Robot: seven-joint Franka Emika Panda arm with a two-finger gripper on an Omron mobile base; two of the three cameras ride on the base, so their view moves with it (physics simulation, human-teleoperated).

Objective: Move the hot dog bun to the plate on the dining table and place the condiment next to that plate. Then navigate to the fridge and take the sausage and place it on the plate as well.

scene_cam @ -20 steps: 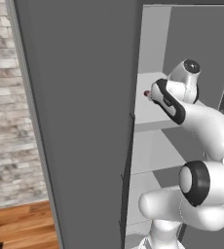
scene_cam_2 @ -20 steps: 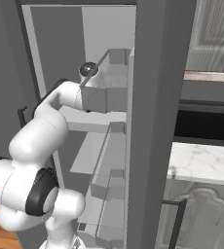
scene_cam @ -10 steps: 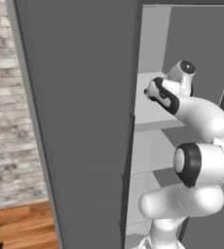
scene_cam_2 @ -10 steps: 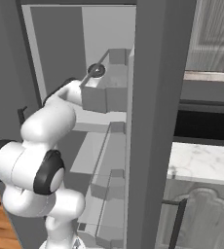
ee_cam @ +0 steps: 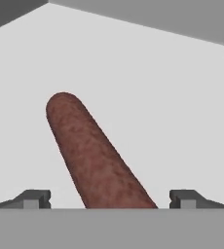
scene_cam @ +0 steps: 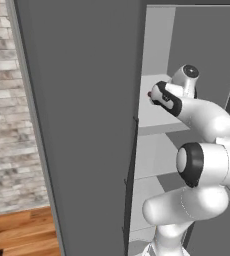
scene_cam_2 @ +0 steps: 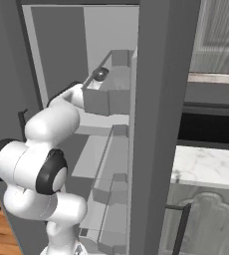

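On pale fridge shelf, mottled red-brown cylindrical sausage.

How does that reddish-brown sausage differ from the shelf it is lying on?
The sausage is dark red-brown and mottled; the fridge shelf is plain pale grey. The sausage is a small rounded cylinder, the shelf a broad flat surface many times wider. The sausage runs at a slant between the open gripper's fingertips, while the shelf lies level. Both sit inside the fridge.
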